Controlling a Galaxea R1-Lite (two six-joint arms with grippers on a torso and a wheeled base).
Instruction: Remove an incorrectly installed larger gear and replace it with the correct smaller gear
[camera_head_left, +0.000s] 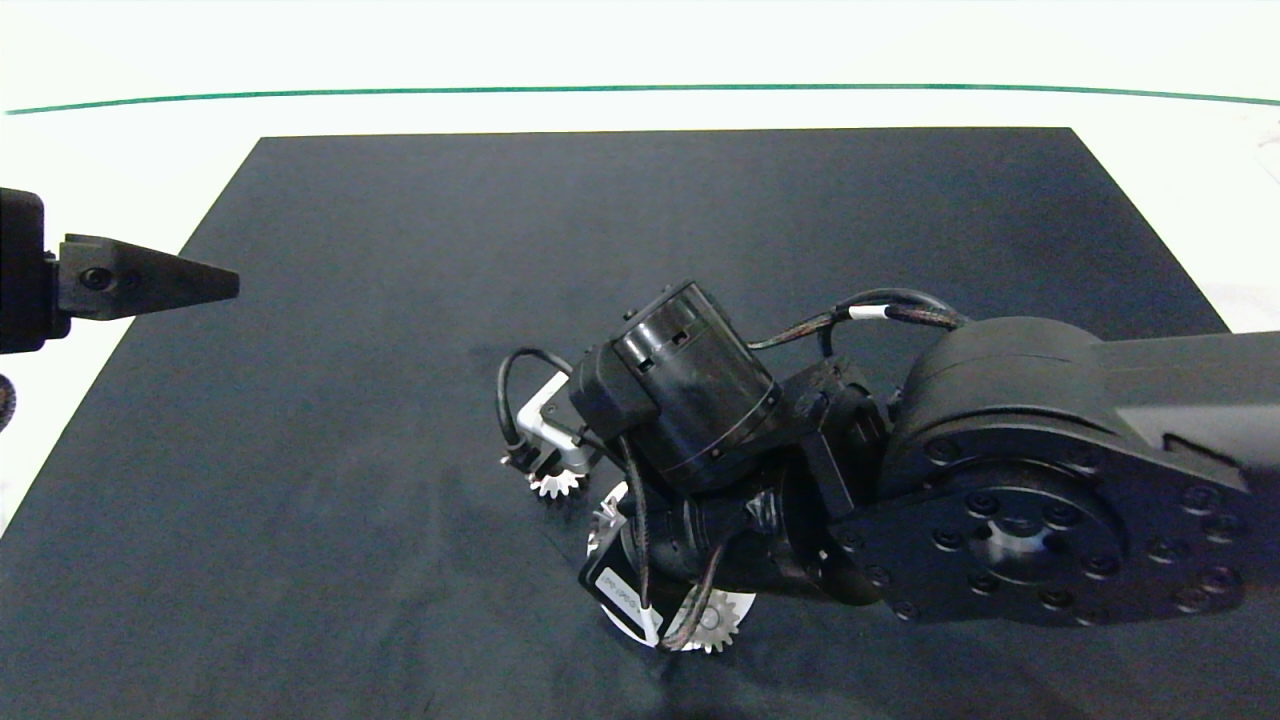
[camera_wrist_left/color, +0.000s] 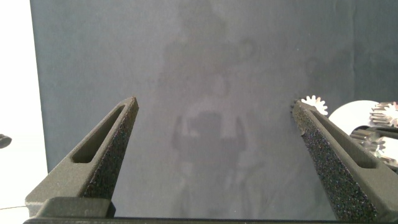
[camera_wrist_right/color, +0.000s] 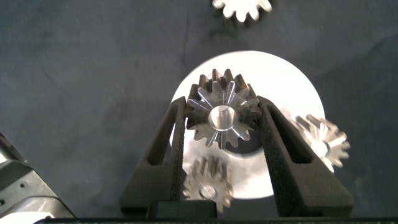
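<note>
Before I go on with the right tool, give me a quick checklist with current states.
1. Right tool holds a gear in the air above the white disc: ok.
2. Fingers touch that gear on both sides: ok.
3. Gripped gear is the larger gear: cannot tell.
4. Neighbouring gears outside the fingers: ok.
5. Spare gear lies off the disc: ok.
6. Left tool far away, open: ok.
</note>
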